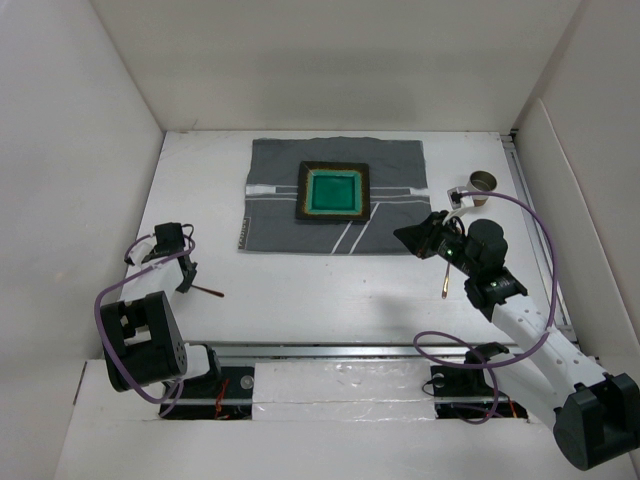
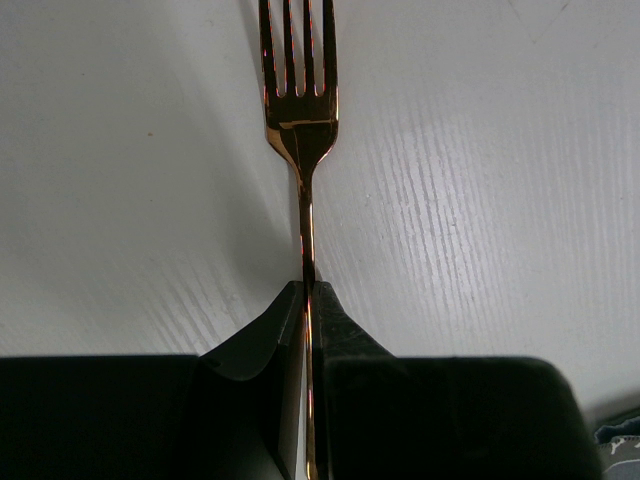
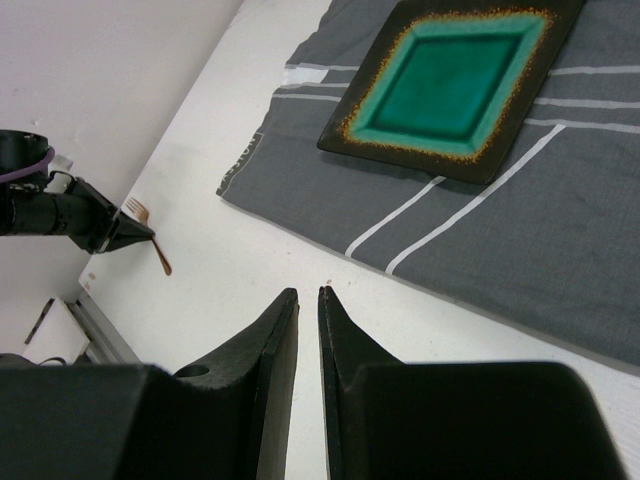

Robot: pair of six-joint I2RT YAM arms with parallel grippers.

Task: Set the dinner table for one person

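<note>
My left gripper (image 2: 308,290) is shut on the handle of a copper fork (image 2: 300,120), tines pointing away from it, low over the white dinner table (image 2: 480,180). From above, the left gripper (image 1: 187,282) and the fork (image 1: 208,291) are at the table's left, left of the grey striped mat (image 1: 280,215). A square green plate (image 1: 333,192) with a dark rim lies on the mat. My right gripper (image 3: 308,292) is almost shut with a thin gap and holds nothing. It hovers by the mat's near right corner (image 1: 402,234).
A copper utensil (image 1: 445,285) lies on the table under the right arm. A small brown cup (image 1: 483,184) stands right of the mat. A metal rail (image 1: 330,347) runs along the near edge. White walls enclose the table on three sides.
</note>
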